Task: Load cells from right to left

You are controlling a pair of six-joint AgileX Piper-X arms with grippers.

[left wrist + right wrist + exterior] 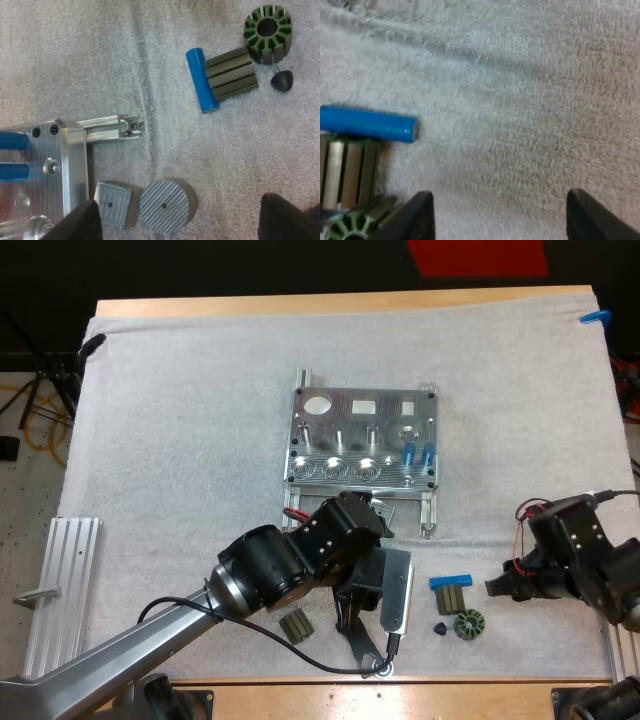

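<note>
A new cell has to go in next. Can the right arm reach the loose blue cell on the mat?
Probably yes. The right gripper is open and faces the blue cell across bare mat. The ribbed block lying against the cell's side may crowd one finger.

**Even overhead light, soft shadows**

Bright, diffuse light falls from above on the white mat (180, 440); the space beyond it is dark. The metal fixture (365, 435) carries glints on its near row of round sockets. The left arm (270, 570) casts a soft shadow on the mat beneath it. In the left wrist view a round metal disc (164, 206) throws a short shadow; in the right wrist view a blue cylinder (367, 124) shows a pale sheen.
</note>
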